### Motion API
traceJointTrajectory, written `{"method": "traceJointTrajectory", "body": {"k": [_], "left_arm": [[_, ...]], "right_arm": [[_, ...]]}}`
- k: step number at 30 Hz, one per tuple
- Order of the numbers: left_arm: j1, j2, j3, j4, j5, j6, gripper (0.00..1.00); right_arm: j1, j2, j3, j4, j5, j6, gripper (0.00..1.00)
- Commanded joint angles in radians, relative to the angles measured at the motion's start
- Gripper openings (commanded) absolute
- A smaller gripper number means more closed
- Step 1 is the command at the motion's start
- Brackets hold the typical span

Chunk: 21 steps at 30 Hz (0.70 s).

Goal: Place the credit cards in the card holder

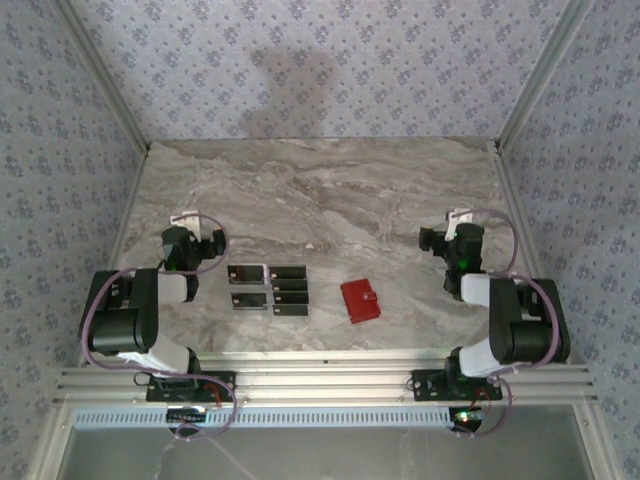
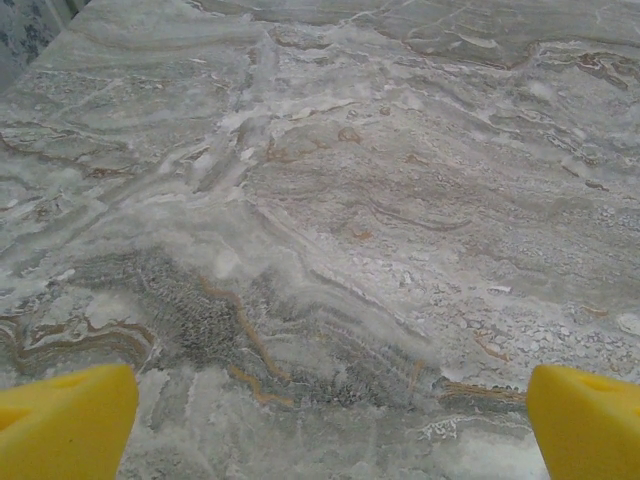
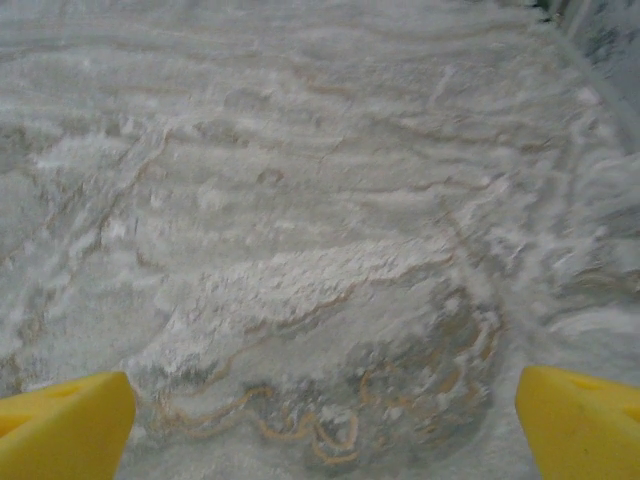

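Closest in each wrist view were two yellow fingertips [image 2: 65,420], one at each lower corner, with bare marbled surface [image 2: 330,200] between them. The left pincer [image 2: 325,425] stood spread wide and held nothing, and the right pincer [image 3: 320,425] was the same, apart and empty. From overhead, both arms sat folded near their bases, one at each side of the surface. The credit cards [image 1: 269,288], about six dark rectangles, lay flat in two neat columns between the arms, nearer the left pincer. The card holder [image 1: 360,300], a small red wallet, lay just to their right, not touching them. It looked closed, though I could not be sure at that size. I judged that no step had begun, since no card was lifted or stowed. The next move, I reckoned, called for the right pincer to open or steady the holder. The left one would then come down on the nearest card, a thin flat thing that would be hard to pinch off the surface.
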State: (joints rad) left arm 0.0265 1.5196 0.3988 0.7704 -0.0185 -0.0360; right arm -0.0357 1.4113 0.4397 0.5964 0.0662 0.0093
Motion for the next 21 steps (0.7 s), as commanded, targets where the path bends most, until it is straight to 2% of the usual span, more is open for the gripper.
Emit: {"method": "traceJointTrajectory", "body": {"k": [1, 3, 6, 7, 9, 12, 15, 17, 21], "left_arm": [[0.008, -0.073, 0.03, -0.047, -0.035, -0.016, 1.0], [0.006, -0.121, 0.047, -0.116, -0.066, -0.026, 1.0], [0.008, -0.207, 0.092, -0.255, -0.11, -0.059, 1.0], [0.009, -0.24, 0.114, -0.316, -0.116, -0.079, 1.0], [0.009, -0.302, 0.165, -0.454, -0.12, -0.134, 1.0], [0.009, -0.38, 0.281, -0.729, -0.126, -0.267, 1.0], [0.005, -0.443, 0.367, -0.963, -0.089, -0.388, 1.0], [-0.005, -0.493, 0.397, -1.082, -0.041, -0.444, 1.0], [-0.049, -0.594, 0.382, -1.213, 0.018, -0.506, 1.0]], "right_arm": [[-0.02, -0.113, 0.116, -0.239, 0.06, 0.085, 1.0], [-0.034, -0.159, 0.15, -0.315, 0.051, 0.176, 1.0], [-0.076, -0.221, 0.194, -0.46, 0.065, 0.427, 1.0], [-0.094, -0.232, 0.215, -0.508, 0.031, 0.471, 1.0], [-0.113, -0.245, 0.252, -0.576, -0.118, 0.461, 1.0], [-0.068, -0.278, 0.305, -0.695, -0.228, 0.409, 0.96], [0.031, -0.319, 0.351, -0.825, -0.248, 0.374, 0.92], [0.134, -0.339, 0.381, -0.903, -0.238, 0.374, 0.9], [0.379, -0.341, 0.418, -0.991, -0.186, 0.427, 0.88]]}}
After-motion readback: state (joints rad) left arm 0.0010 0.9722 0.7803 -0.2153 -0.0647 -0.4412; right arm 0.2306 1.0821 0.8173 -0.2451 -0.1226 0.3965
